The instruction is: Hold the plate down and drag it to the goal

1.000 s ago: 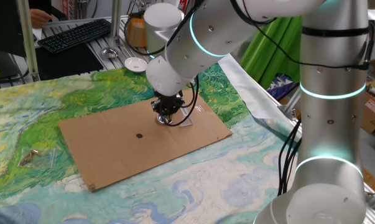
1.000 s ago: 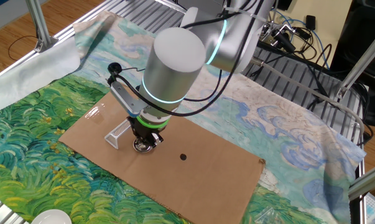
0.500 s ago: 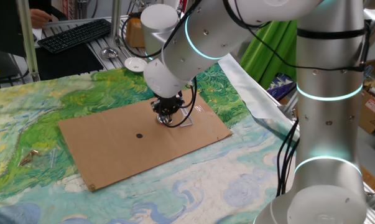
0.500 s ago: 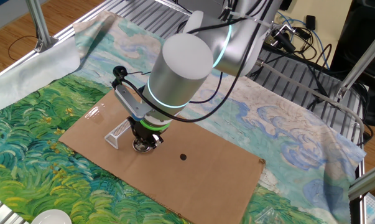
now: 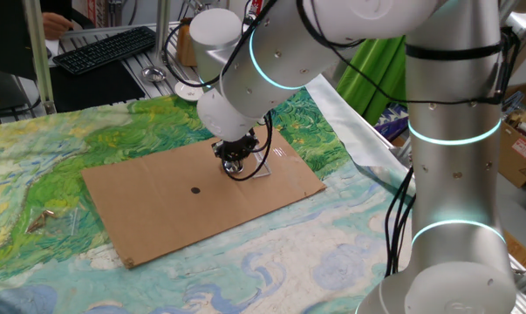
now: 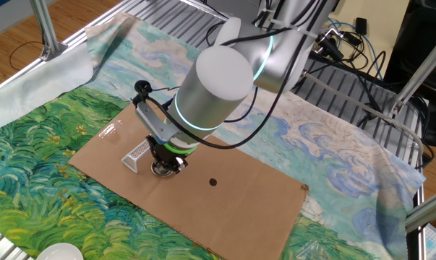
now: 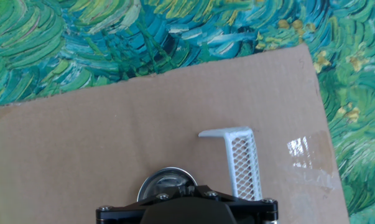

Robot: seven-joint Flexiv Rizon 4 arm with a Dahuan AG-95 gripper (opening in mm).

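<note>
The plate [image 7: 166, 185] sits on the cardboard sheet [image 7: 112, 130], its shiny rim peeking out from under the gripper [image 6: 162, 167], which is pressed down on top of it with its fingers fully closed, pinning rather than pinching. Just beside the plate stands the goal [image 7: 240, 160], a white mesh-sided wedge; whether the two touch is hard to say. A small black dot [image 6: 212, 182] lies farther along the cardboard, well apart. Around it spreads the green and blue painted cloth [image 5: 62, 157].
</note>
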